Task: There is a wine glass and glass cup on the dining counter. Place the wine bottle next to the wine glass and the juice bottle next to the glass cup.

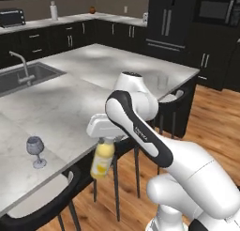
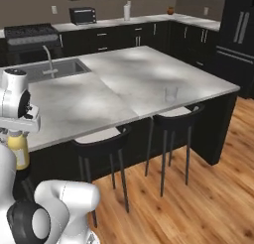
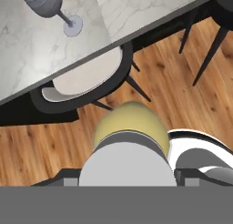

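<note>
Beyond the dining counter (image 1: 70, 103) edge, over wood floor, fingers (image 1: 106, 140) pinch the juice bottle (image 1: 102, 159) by its cap.

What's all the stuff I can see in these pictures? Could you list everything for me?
juice bottle: one, pale yellow, white cap, held in the air beside the counter edge, above the floor.
wine glass: one, blue-grey, upright near the counter's front edge.
glass cup: one, clear, near the counter's far end.
dining counter: one, white marble, dark base.
sink: one, steel, with tap, set in the counter.
stools: at least three, dark, pale seats, along the counter.
toaster oven: one, dark, back counter.
fridge: one, black.
gripper: one, white, closed on the juice bottle.
</note>
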Controlling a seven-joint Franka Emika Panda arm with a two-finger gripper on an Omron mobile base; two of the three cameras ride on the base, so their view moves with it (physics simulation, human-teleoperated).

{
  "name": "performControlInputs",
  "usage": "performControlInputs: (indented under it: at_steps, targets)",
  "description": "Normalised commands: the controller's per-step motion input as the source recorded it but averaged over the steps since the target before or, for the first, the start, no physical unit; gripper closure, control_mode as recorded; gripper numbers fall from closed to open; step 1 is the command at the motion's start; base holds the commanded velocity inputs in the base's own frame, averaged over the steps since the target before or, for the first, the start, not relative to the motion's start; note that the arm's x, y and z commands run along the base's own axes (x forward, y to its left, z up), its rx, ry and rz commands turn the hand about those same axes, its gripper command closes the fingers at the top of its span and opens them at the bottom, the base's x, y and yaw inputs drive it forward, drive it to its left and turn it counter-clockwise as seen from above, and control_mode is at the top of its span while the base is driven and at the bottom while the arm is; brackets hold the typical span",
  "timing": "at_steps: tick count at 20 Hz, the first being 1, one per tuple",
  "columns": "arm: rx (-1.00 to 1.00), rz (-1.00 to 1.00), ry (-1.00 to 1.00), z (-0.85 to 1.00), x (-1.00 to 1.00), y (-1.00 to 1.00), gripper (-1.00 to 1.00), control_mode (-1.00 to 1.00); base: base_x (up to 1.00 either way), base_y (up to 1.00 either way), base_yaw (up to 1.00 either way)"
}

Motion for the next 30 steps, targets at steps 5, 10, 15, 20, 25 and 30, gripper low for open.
performControlInputs:
  at_steps: [5,10,15,20,25,30]
  targets:
    - [0.0,0.0,0.0,0.0,0.0,0.0,1.0,1.0,0.39,-0.39,0.23]
    - [0.0,0.0,0.0,0.0,0.0,0.0,1.0,1.0,0.41,-0.54,0.06]
    - [0.0,0.0,0.0,0.0,0.0,0.0,1.0,1.0,0.39,-0.6,0.03]
    - [0.0,0.0,0.0,0.0,0.0,0.0,1.0,1.0,0.36,-0.53,0.12]
    - [0.0,0.0,0.0,0.0,0.0,0.0,1.0,1.0,0.33,-0.49,0.17]
    - [0.0,0.0,0.0,0.0,0.0,0.0,1.0,1.0,0.3,-0.38,0.31]
